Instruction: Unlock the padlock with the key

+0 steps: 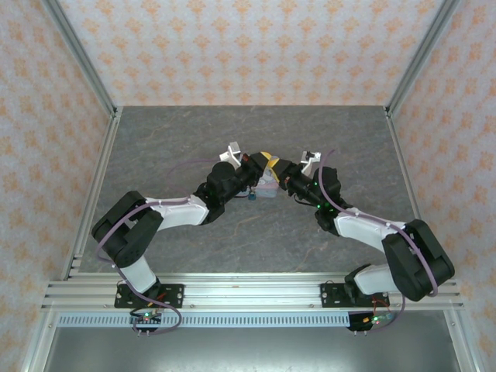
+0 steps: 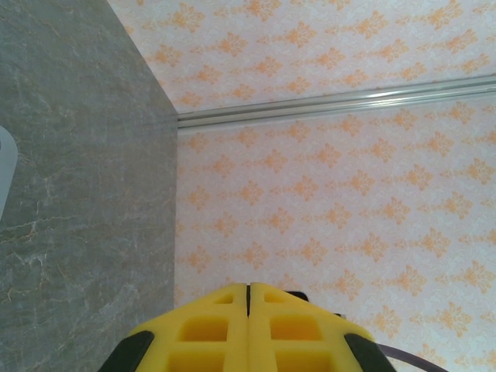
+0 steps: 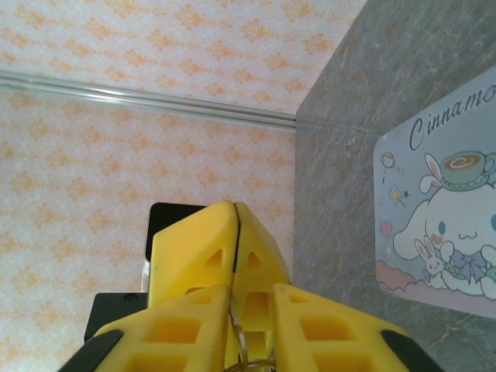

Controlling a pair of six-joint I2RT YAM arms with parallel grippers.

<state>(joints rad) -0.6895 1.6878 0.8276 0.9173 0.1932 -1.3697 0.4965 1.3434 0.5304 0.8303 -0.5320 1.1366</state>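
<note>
My two grippers meet tip to tip above the middle of the table. The left gripper has its yellow fingers pressed together. In the right wrist view those fingers form a closed wedge, and a thin silvery key with its wire ring comes out of their seam. My right gripper stands open, its fingers either side of the ring with a gap between them. A tiny bluish padlock sits by the middle of the tin's front side, under the left wrist.
A pale blue tin with a white cartoon figure lies on the grey table directly under both grippers. Patterned walls and metal frame rails close in the back and sides.
</note>
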